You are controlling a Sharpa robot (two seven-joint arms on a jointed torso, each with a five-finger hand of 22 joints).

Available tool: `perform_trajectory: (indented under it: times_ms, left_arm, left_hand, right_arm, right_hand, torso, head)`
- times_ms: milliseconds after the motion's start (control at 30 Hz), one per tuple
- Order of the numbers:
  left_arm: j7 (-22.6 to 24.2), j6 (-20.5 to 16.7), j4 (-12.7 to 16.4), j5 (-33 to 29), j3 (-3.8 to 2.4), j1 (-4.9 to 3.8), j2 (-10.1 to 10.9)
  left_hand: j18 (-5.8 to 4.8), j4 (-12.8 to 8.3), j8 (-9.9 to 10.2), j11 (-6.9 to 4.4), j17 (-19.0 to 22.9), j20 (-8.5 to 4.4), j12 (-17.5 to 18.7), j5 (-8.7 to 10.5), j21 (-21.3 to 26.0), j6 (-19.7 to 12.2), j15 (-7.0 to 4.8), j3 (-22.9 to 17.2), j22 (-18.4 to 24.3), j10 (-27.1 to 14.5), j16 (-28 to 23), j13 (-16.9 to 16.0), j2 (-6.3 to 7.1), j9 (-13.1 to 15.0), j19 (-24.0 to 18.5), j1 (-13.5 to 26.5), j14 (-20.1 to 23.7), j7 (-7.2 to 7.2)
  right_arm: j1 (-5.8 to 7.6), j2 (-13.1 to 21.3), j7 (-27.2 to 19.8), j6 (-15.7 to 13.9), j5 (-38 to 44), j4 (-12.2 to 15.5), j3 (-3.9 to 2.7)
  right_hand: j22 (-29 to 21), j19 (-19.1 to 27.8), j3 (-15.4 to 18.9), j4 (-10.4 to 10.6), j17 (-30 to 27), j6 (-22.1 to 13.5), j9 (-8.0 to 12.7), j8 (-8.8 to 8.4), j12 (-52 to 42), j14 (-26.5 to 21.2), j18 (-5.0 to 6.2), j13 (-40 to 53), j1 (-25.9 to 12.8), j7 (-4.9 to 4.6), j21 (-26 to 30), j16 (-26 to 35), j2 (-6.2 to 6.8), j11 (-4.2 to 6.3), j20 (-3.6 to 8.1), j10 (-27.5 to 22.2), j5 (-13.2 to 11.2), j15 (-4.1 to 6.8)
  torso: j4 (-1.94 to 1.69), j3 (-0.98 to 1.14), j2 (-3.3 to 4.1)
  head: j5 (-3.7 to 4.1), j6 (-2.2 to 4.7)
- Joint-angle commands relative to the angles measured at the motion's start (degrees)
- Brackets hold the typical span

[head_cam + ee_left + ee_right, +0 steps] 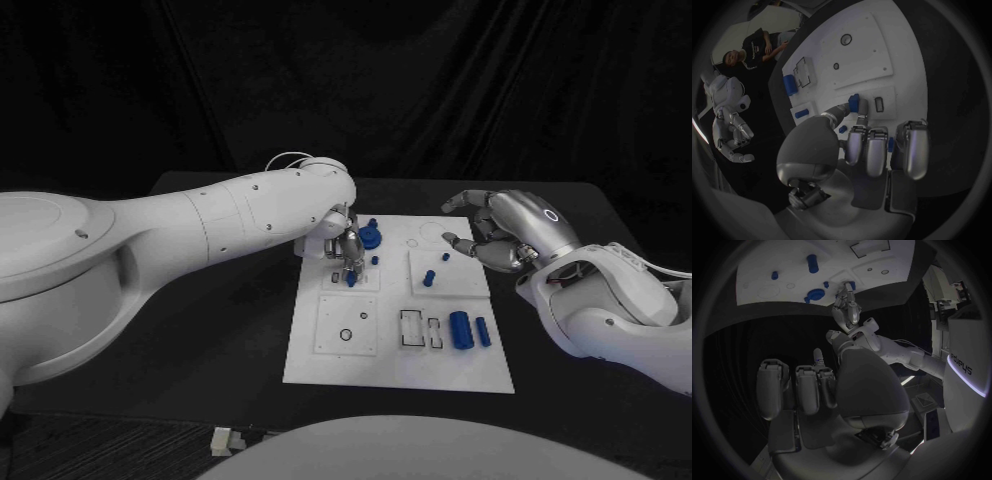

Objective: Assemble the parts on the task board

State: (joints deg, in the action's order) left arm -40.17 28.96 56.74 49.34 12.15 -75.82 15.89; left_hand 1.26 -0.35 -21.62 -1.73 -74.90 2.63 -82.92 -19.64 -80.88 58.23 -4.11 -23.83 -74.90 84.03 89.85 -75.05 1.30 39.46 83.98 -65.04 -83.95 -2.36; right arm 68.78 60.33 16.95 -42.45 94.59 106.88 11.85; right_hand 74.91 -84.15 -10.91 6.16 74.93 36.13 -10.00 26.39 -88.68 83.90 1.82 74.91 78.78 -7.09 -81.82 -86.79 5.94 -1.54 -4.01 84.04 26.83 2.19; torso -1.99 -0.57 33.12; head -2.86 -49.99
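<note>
The white task board (397, 350) lies mid-table. My left hand (346, 248) hovers over its far left section, pinching a small blue part (351, 279) between thumb and a finger just above the board; the left wrist view shows the same pinch on the blue part (854, 103). A round blue piece (371, 237) and small blue pegs (433, 274) stand nearby. A blue cylinder (460, 329) and a blue bar (482, 332) lie at the board's right. My right hand (498, 240) hangs at the board's far right edge, fingers curled in, holding nothing; the right wrist view shows those curled fingers (807, 387).
Rectangular slots (413, 328) and a round hole (346, 334) sit in the board's near half. Black table (216, 330) surrounds the board on all sides. My left forearm (216, 225) reaches across the table's left side.
</note>
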Motion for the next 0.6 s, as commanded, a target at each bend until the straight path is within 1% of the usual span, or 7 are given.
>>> perform_trajectory:
  times_ms: [33, 133, 333, 500, 600]
  left_arm:
    - [-2.16, -0.57, 0.21, -0.32, 0.0, 0.17, 0.13]
    - [-2.04, -1.18, 0.46, -0.32, 0.0, 0.18, 0.28]
    - [-1.85, -3.31, 1.32, -0.32, 0.0, 0.18, 0.77]
    - [-1.86, -6.65, 3.34, -0.32, -0.01, 0.16, 2.04]
    - [-1.84, -9.06, 5.01, -0.32, -0.01, 0.09, 3.21]
  left_hand:
    - [0.89, -3.76, -0.57, -0.33, -15.1, -0.54, -0.17, -0.42, -0.32, -0.01, -0.36, -3.94, -12.25, 1.13, 0.15, -7.58, -0.45, 5.51, 0.44, -0.83, -6.05, 0.29]
    - [0.87, -3.88, -0.73, -0.35, -15.1, -0.56, -0.25, -0.65, -0.39, -0.02, -0.38, -4.21, -12.28, 1.22, 0.15, -7.67, -0.44, 5.81, 0.5, -0.75, -6.05, 0.29]
    - [0.88, -3.99, -0.85, -0.37, -15.1, -0.59, -0.09, -0.85, -0.35, -0.08, -0.41, -4.53, -12.27, 1.15, 0.15, -7.51, -0.48, 6.12, 0.5, -0.66, -6.05, 0.29]
    - [0.87, -3.93, -0.89, -0.35, -15.1, -0.61, 0.31, -0.7, -0.39, -0.24, -0.43, -4.77, -12.28, 0.92, 0.15, -7.1, -0.59, 6.37, 0.54, -0.49, -6.05, 0.26]
    - [0.82, -3.89, -0.91, -0.36, -15.1, -0.63, 0.49, -0.45, -0.58, -0.33, -0.44, -4.92, -12.34, 0.84, 0.15, -6.91, -0.64, 6.54, 0.67, -0.4, -6.05, 0.25]
  right_arm:
    - [-0.13, 0.04, 0.09, 0.24, 0.21, -0.03, -0.03]
    - [-0.13, 0.06, 0.12, 0.3, 0.21, -0.06, -0.03]
    - [-0.13, 0.08, 0.12, 0.31, 0.21, -0.12, -0.03]
    - [-0.14, 0.14, 0.1, 0.25, 0.21, -0.13, -0.03]
    - [-0.18, 0.2, 0.1, 0.19, 0.21, -0.16, -0.03]
  right_hand:
    - [11.9, -1.46, -0.24, 0.13, 8.36, -0.12, 0.09, 0.32, 0.21, 4.56, 0.49, 13.11, 0.58, -0.01, 0.38, 0.23, 0.15, 0.32, 0.38, 4.61, 0.23, 0.47]
    - [11.9, -1.46, -0.24, 0.13, 8.36, -0.12, 0.09, 0.32, 0.21, 4.56, 0.49, 13.11, 0.58, -0.01, 0.38, 0.23, 0.15, 0.32, 0.38, 4.61, 0.23, 0.47]
    - [11.85, -1.4, -0.25, 0.13, 8.24, -0.1, 0.1, 0.33, 0.29, 4.53, 0.52, 13.01, 0.59, -0.01, 0.51, 0.29, 0.15, 0.32, 0.38, 4.54, 0.24, 0.48]
    - [11.82, -1.36, -0.25, 0.13, 8.15, -0.09, 0.12, 0.34, 0.33, 4.51, 0.54, 12.96, 0.6, 0.0, 0.59, 0.34, 0.16, 0.31, 0.38, 4.51, 0.24, 0.48]
    - [11.82, -1.36, -0.25, 0.13, 8.15, -0.09, 0.12, 0.34, 0.33, 4.51, 0.54, 12.96, 0.6, 0.0, 0.59, 0.34, 0.16, 0.31, 0.38, 4.51, 0.24, 0.48]
  torso:
    - [0.01, -0.01, -0.01]
    - [0.02, -0.01, -0.01]
    - [-0.01, -0.01, -0.04]
    - [-0.04, -0.01, -0.05]
    - [-0.04, 0.0, -0.05]
  head:
    - [-0.12, -0.01]
    - [-0.06, -0.01]
    - [-0.21, -0.01]
    - [-0.12, -0.01]
    - [-0.1, -0.01]
